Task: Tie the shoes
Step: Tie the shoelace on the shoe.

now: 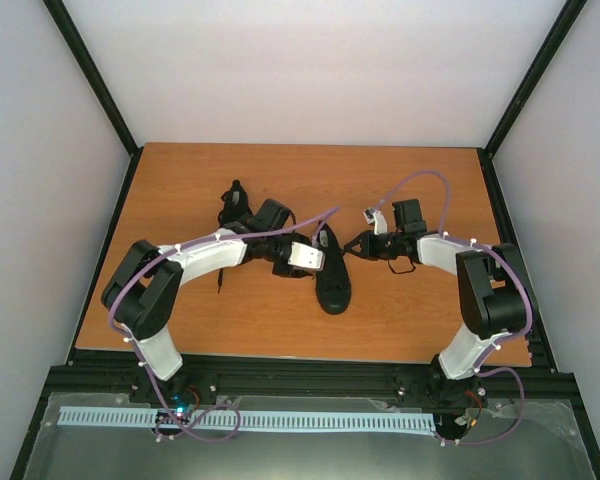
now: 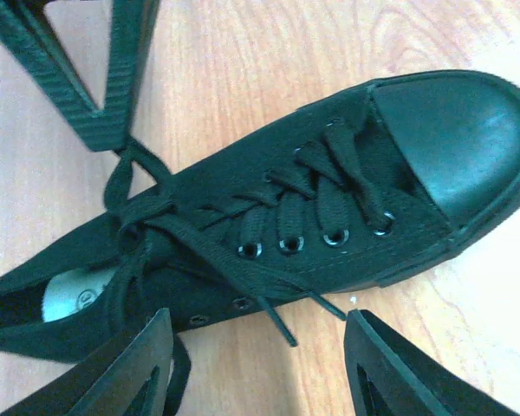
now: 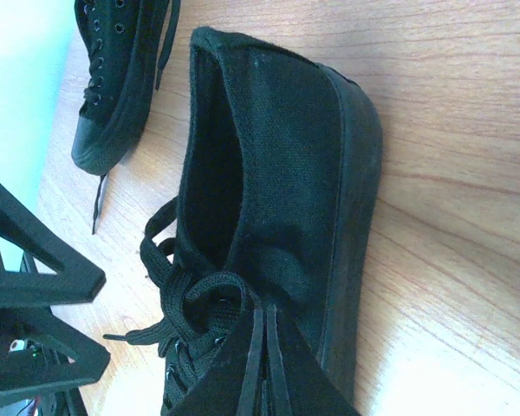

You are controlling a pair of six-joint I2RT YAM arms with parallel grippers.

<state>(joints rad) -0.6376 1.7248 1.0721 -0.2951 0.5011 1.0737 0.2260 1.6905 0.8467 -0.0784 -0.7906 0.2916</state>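
Left gripper (image 2: 258, 334) released, jaws spread over all-black low-top canvas sneaker (image 2: 329, 208) at centre of brown wooden table (image 1: 420, 190), second black sneaker (image 1: 236, 203) back-left; right gripper (image 3: 264, 325) clenched, seemingly pinching thin black lace loop (image 2: 121, 173); knot looks half-made, next likely needs left grabbing loose lace end (image 2: 334, 310), pulling tight; pale insole label (image 2: 74, 295) unreadable.

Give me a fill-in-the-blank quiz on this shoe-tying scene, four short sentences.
Both shoes are coloured ____.
The jaws of the left gripper stand ____.
The right gripper is shut on a ____.
The table under the shoes is made of ____.
Missing words: black; open; lace; wood.
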